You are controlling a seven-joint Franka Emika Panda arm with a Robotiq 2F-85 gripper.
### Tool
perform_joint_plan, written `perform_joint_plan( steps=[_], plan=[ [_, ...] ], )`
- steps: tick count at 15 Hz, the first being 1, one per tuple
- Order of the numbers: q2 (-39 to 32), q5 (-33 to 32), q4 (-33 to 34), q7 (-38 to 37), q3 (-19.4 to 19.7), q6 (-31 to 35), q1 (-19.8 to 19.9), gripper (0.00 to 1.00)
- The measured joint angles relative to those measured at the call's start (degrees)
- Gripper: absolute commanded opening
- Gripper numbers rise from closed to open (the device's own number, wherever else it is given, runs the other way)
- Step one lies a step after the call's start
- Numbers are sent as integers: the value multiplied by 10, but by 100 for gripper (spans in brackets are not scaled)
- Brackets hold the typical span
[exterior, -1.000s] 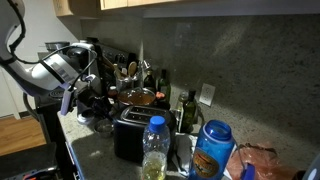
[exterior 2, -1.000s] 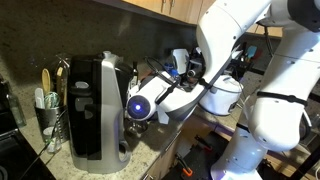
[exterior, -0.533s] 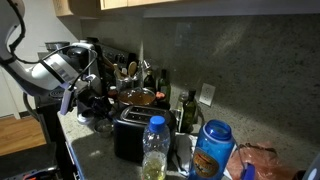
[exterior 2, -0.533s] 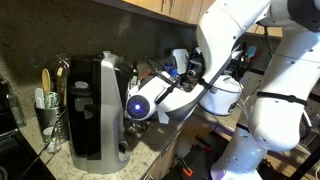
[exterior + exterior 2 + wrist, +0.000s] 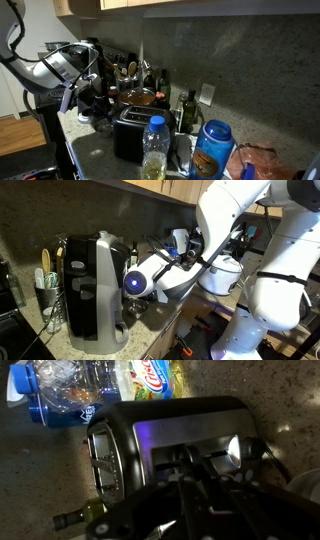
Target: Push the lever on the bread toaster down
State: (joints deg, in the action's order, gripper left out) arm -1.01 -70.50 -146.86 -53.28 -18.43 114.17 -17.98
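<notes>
Bread toaster: glossy black, on the speckled counter, just beside a clear bottle of cooking oil. Wrist view: gripper hangs close to one end of the toaster, dark fingers overlapping its casing. Dim, blurred picture, but the jaws stand nearly closed; cannot tell whether they touch it, nor whether they hold anything.

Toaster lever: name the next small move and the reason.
Probably ease the gripper straight down a little. In the wrist view the jaws hang at the bread toaster's end panel, nearly closed; whether they touch or hold the lever cannot be told, and the lever itself is hard to make out.
</notes>
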Motion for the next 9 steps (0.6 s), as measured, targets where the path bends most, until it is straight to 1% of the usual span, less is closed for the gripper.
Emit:
perform_joint_plan(
  steps=[4,9],
  plan=[
    [0,13,3,1,1,3,1,4],
    [0,25,4,1,7,24,4,4]
  ],
)
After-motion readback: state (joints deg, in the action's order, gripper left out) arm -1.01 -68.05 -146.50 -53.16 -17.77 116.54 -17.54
